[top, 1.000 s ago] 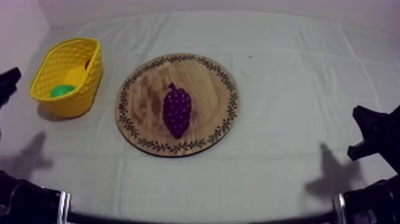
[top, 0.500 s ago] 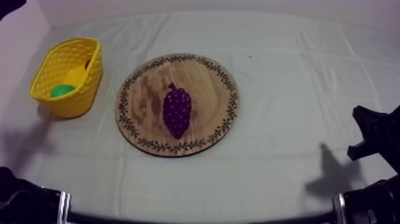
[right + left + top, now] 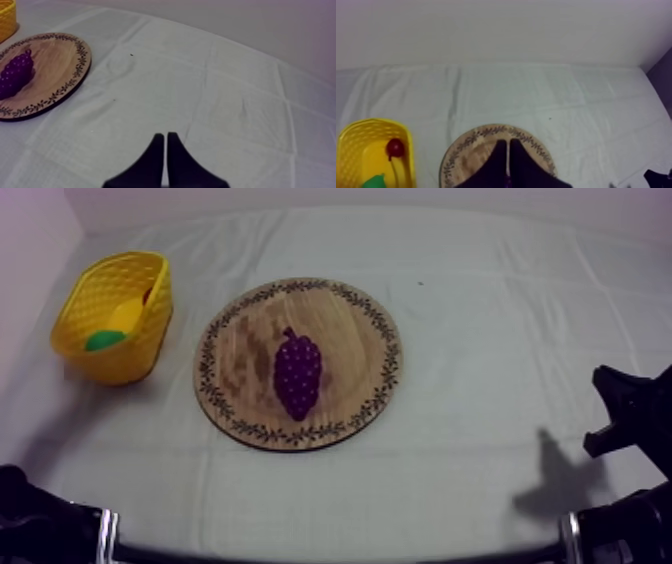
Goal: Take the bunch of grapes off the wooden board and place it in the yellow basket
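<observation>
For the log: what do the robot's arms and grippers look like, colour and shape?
Mostly black, a small pale marking visible. The left gripper and the right gripper each have two smooth fingers, broad at the base, tapering to slim tips. From above, the right arm is an angular black shape; the left arm is a rounded black body with a pale metallic ring.

Matt wood-grain board [image 3: 350, 338], creased cloth [image 3: 500, 308], woven-look basket [image 3: 135, 358]
</observation>
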